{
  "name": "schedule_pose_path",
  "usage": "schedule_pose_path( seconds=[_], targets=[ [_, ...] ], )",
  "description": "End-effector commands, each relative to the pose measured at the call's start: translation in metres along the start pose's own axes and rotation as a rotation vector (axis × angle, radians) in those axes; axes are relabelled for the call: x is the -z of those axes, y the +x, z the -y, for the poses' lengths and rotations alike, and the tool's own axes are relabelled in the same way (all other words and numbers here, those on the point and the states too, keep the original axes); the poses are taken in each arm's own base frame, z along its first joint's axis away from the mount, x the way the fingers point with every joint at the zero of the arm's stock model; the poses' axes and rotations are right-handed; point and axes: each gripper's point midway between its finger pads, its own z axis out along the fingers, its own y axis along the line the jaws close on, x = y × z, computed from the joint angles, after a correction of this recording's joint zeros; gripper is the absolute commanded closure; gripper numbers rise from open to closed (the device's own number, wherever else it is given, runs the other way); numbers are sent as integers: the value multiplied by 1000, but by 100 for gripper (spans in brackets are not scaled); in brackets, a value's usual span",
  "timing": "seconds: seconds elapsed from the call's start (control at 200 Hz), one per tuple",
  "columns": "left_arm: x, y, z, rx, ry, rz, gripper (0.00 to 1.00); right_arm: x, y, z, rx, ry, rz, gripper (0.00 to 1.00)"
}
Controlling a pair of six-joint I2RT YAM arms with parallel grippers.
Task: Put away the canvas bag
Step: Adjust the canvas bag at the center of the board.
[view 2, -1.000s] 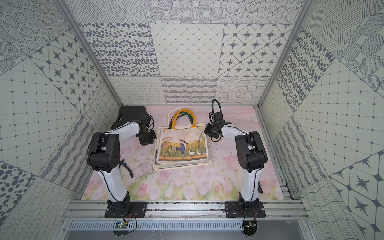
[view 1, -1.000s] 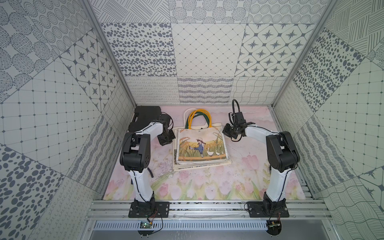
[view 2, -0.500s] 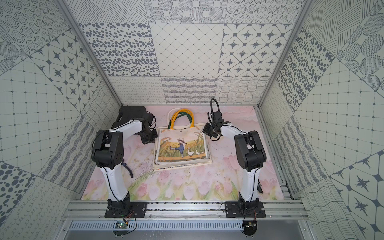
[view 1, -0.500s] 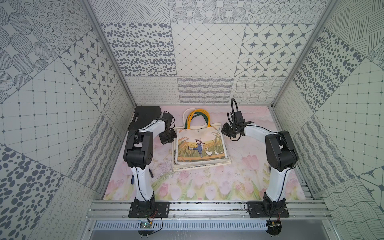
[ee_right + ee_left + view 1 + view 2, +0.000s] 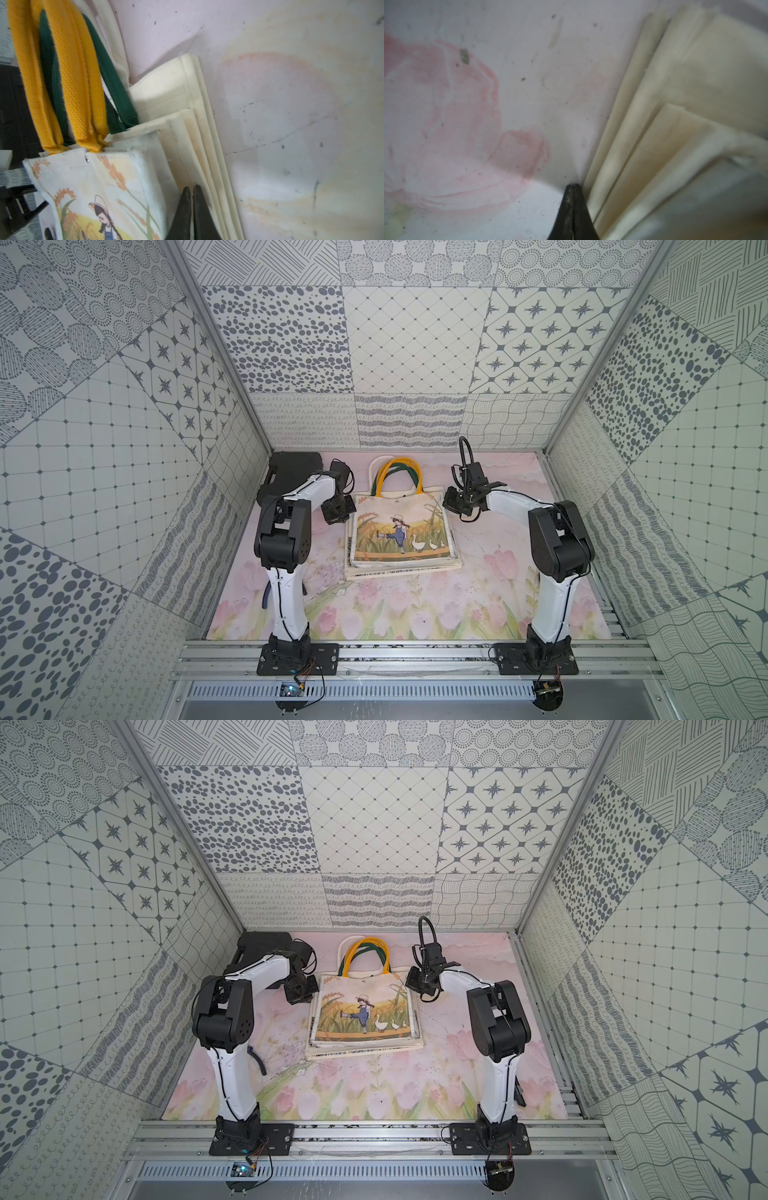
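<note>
The bag (image 5: 401,533) lies flat between the two claws, its cream canvas face printed with a girl in a hat, geese and tall orange grain. It tops a stack (image 5: 399,571) of plain cream bags, whose edges show as stepped, stiff layers in both wrist views. The left claw (image 5: 572,186) has its dark, tapered fingers pressed fully together. Its tip is just beside the stack's layered side edge, over bare worktop (image 5: 415,605). In a top view this claw (image 5: 338,514) stands at the bag's corner nearest it. The right claw (image 5: 191,188) has its fingers a narrow slit apart, and the tips rest at the fanned canvas edges just beside the printed face. In a top view the right claw (image 5: 419,982) meets the bag's opposite upper corner. Beyond the right claw, thick woven handles arch from the bag's top hem: yellow loops (image 5: 81,83) with a coarse rib, green webbing (image 5: 108,83) behind them, and a white strap further back. The worktop is a smooth sheet printed with pale pink tulips, scuffed and speckled with dark marks. Open worktop runs outward from each claw toward the patterned side walls, and a wide clear strip lies on the near side of the stack toward the arm bases. A black moulded case (image 5: 291,472) sits in the far corner behind the left claw.
</note>
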Motion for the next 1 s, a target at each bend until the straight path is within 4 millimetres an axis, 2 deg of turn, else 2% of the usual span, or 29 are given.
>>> schedule_pose_path(
  seconds=[0.0,0.195,0.33,0.455,0.535,0.625,0.755,0.885,0.995],
  targets=[
    [1,-7,35,-38,123,-6,95,30,-13,15,4,68,91,84],
    [1,-9,41,-36,146,-6,94,66,-12,49,-56,126,149,84],
    [5,-7,55,-63,216,-6,93,79,-3,65,-93,147,147,84],
    [14,-2,42,-67,163,10,94,82,14,70,-92,151,101,84],
    [21,12,26,-65,122,10,94,84,29,69,-88,123,63,83],
    [27,35,10,-44,110,-7,94,89,48,64,-67,80,22,82],
    [43,76,0,-10,161,-43,91,97,80,55,16,69,-41,78],
    [63,112,4,-17,273,-39,78,101,109,44,1,-23,-104,65],
    [74,127,4,-3,351,-23,62,103,122,40,-28,-90,-102,60]
  ],
)
